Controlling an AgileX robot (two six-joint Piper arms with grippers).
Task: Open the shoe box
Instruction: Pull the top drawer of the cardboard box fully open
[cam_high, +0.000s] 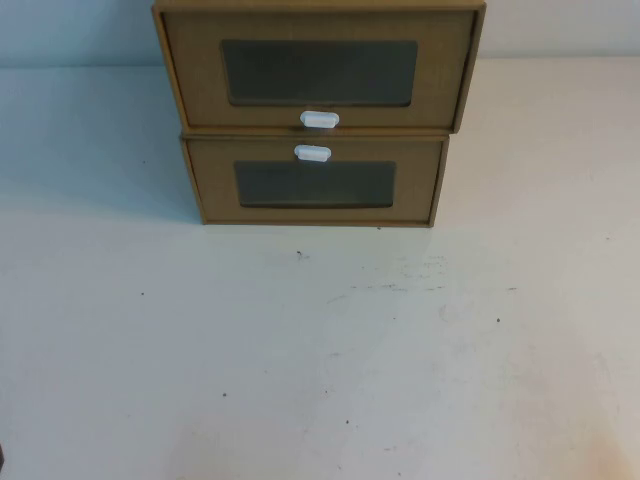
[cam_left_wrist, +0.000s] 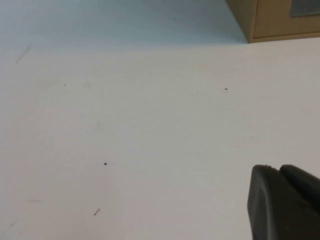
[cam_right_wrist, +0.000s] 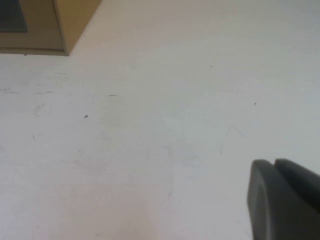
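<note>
Bare robot test bench, probably a lab.
A plain white worktop (cam_high: 320, 360), scuffed and speckled, runs back to a bare pale wall (cam_high: 60, 30); two brown shoe boxes (cam_high: 410, 118) with dark windows stand stacked at twelve o'clock.

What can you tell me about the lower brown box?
The lower shoe box is tan, cardboard-looking, with a dark window in its front and a white handle above that. Closed, it sits on the white table and bears a matching upper box. The left gripper and right gripper, both shut, hover apart from it.
</note>
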